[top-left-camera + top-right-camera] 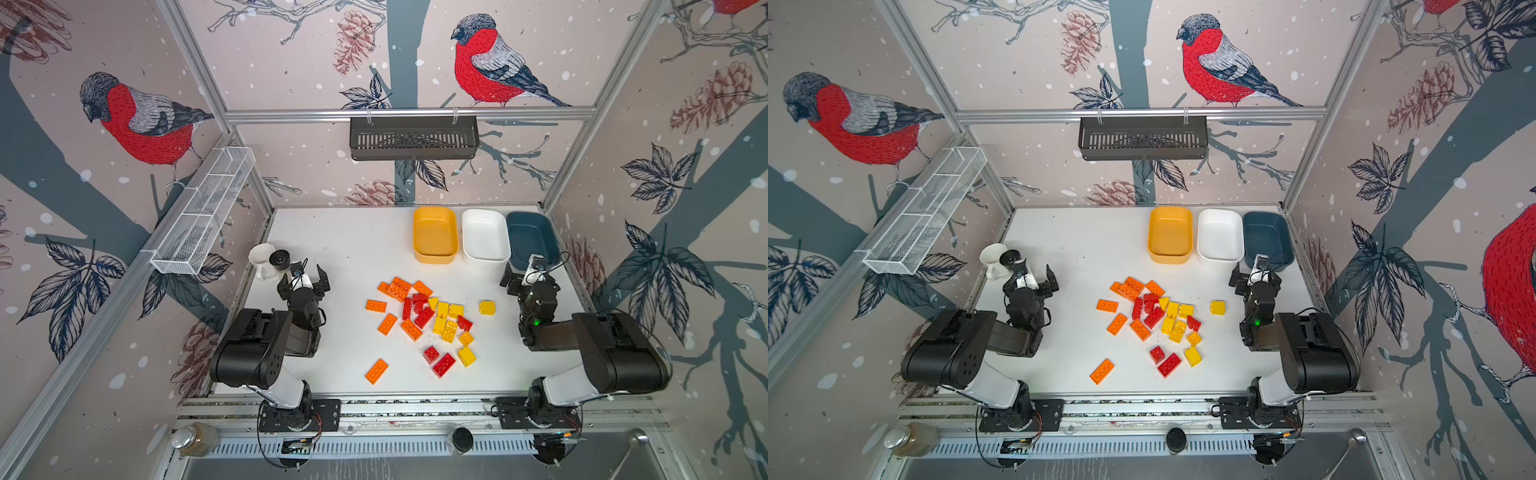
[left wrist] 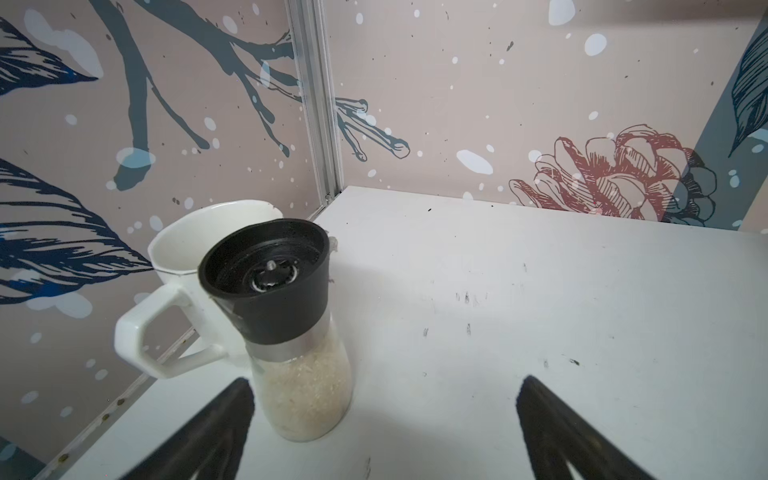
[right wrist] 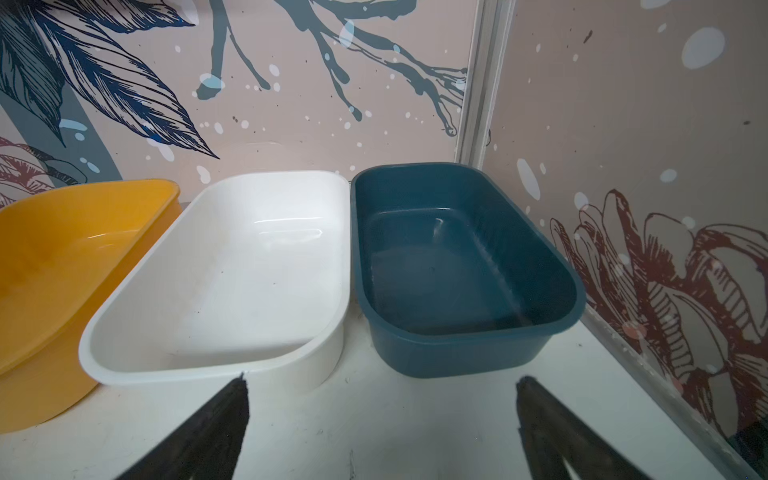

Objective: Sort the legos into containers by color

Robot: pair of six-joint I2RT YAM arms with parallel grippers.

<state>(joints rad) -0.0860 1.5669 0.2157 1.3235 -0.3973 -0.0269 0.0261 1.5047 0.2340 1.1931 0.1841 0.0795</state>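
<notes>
Waiting wide apart looks like the point of this pose. The left gripper (image 1: 303,283) hangs at 9 o'clock on the worktop (image 1: 340,249) and the right gripper (image 3: 382,381) at 3 o'clock, each with its jaws spread and nothing between them, so the middle is unobstructed for a first pick. The legos (image 1: 424,320) lie there in a loose heap just toward 5 o'clock of centre, with red, orange and yellow mixed and some leaning on one another. A single orange plate (image 1: 376,371) sits at the heap's 7 o'clock and a yellow block (image 1: 486,307) at its 3 o'clock, both apart from the rest and probably the easiest to take cleanly. None is in a container, so by my reading the sorting has not begun. The yellow-orange tub (image 1: 435,239), white tub (image 1: 485,241) and teal tub (image 1: 530,232) stand side by side at about 1 o'clock against the far wall, all empty. That puts every drop-off close to the right arm, while the left arm would likely have to reach across the heap. A white mug (image 2: 178,249) and a grinder (image 2: 266,299) crowd the 10 o'clock corner just ahead of the left gripper, outside the job and worth steering clear of.
</notes>
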